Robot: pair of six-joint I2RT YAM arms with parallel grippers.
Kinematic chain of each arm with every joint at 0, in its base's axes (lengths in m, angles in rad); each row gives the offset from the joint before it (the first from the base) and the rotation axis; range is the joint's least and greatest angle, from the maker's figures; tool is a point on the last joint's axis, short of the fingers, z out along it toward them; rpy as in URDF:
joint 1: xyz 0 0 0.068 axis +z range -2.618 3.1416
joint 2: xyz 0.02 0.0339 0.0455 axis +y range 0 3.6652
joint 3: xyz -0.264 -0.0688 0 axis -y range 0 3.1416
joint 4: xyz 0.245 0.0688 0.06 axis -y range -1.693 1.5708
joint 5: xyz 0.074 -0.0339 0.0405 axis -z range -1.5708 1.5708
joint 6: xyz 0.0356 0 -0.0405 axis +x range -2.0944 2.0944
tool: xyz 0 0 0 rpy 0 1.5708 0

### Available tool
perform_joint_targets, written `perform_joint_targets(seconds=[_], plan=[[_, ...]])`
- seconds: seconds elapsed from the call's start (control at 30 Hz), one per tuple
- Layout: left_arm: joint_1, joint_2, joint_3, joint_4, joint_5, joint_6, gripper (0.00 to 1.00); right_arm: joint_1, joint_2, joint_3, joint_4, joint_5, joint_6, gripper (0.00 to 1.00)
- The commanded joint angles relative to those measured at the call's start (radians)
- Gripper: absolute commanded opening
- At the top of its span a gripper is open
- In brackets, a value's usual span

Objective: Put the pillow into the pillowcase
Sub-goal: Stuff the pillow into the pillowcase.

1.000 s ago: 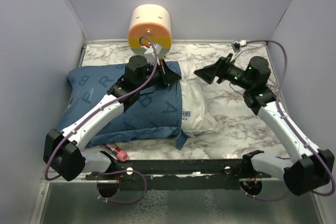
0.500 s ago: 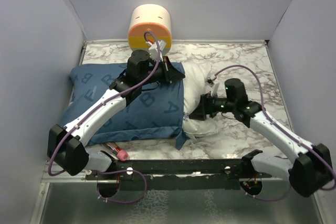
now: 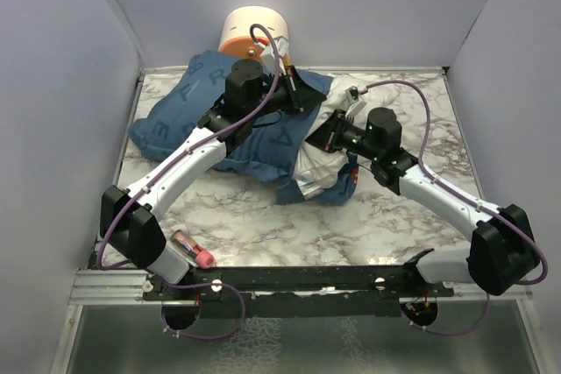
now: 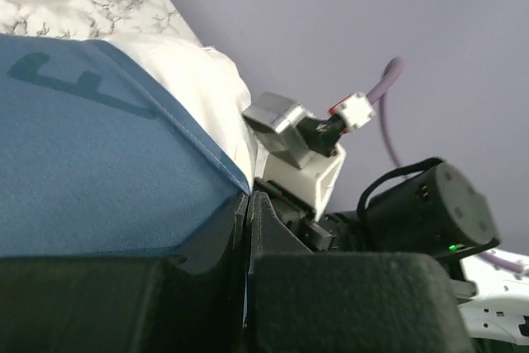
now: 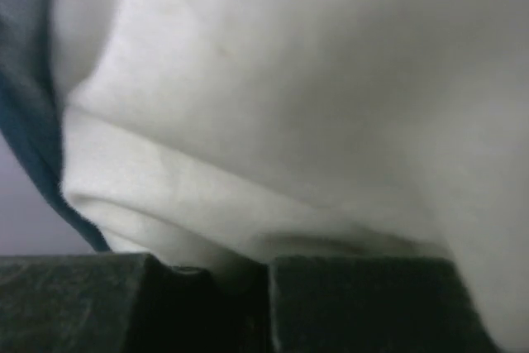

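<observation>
Viewing from above: my left gripper [image 3: 296, 94] is clamped on the raised edge of the pillowcase [image 3: 188, 111] at its open end. The pillowcase lies bunched across the far left of the marble table [image 3: 394, 225], in front of the cream-and-orange cylinder [image 3: 254, 28]. The pillow [image 3: 317, 164] protrudes from the open end, near mid-table. My right gripper [image 3: 327, 135] sits on that exposed part.

Left wrist view: both fingers [image 4: 331, 303] are pressed together with the blue hem pinched between them. White pillow shows beyond the hem.

Right wrist view: white pillow fabric fills the frame, with blue cloth at the left edge. My fingers [image 5: 74, 303] stand narrow, a fold of pillow nipped between them.
</observation>
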Motion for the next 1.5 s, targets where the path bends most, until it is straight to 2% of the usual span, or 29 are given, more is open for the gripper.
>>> perform_joint_targets(seconds=[0.0, 0.17, 0.3, 0.37, 0.4, 0.47, 0.57, 0.63, 0.73, 0.83, 1.03, 1.17, 1.33, 1.4, 1.47], plan=[[-0.115, -0.037, 0.035, 0.26, 0.199, -0.138, 0.0, 0.047, 0.029, -0.15, 0.513, 0.147, 0.251, 0.01], [-0.176, -0.057, -0.068, 0.349, 0.157, -0.203, 0.0, 0.073, 0.133, -0.363, 0.474, 0.138, 0.242, 0.05], [-0.206, -0.104, -0.248, 0.415, 0.114, -0.253, 0.0, 0.064, 0.168, -0.375, 0.429, -0.107, 0.082, 0.18], [-0.202, -0.149, -0.365, 0.412, 0.081, -0.245, 0.0, 0.063, 0.045, -0.403, 0.354, -0.128, 0.022, 0.34], [-0.198, -0.175, -0.422, 0.399, 0.065, -0.236, 0.0, 0.062, -0.051, -0.417, 0.291, -0.101, -0.002, 0.49], [-0.184, -0.223, -0.529, 0.389, 0.045, -0.234, 0.0, 0.059, -0.275, -0.396, 0.033, -0.018, -0.102, 0.69], [-0.17, -0.289, -0.653, 0.394, 0.018, -0.244, 0.0, 0.052, -0.564, -0.298, -0.287, 0.122, -0.223, 0.87], [-0.163, -0.307, -0.699, 0.401, 0.019, -0.256, 0.0, 0.048, -0.7, -0.222, -0.46, 0.218, -0.273, 0.93], [-0.157, -0.313, -0.728, 0.404, 0.036, -0.259, 0.0, 0.048, -0.793, -0.136, -0.616, 0.383, -0.272, 0.99], [-0.157, -0.297, -0.731, 0.41, 0.073, -0.259, 0.0, 0.048, -0.798, -0.118, -0.637, 0.524, -0.234, 1.0], [-0.157, -0.319, -0.731, 0.378, 0.104, -0.235, 0.0, 0.034, -0.67, -0.178, -0.518, 0.514, -0.074, 1.0], [-0.155, -0.365, -0.75, 0.345, 0.096, -0.215, 0.0, -0.081, -0.632, -0.208, -0.468, 0.406, -0.03, 1.0], [-0.156, -0.4, -0.777, 0.347, 0.086, -0.214, 0.0, -0.391, -0.543, -0.24, -0.366, 0.102, 0.02, 1.0], [-0.155, -0.405, -0.776, 0.353, 0.09, -0.21, 0.0, -0.475, -0.493, -0.271, -0.27, -0.009, 0.052, 1.0], [-0.155, -0.407, -0.774, 0.36, 0.099, -0.207, 0.0, -0.482, -0.442, -0.32, -0.095, -0.092, 0.113, 1.0]])
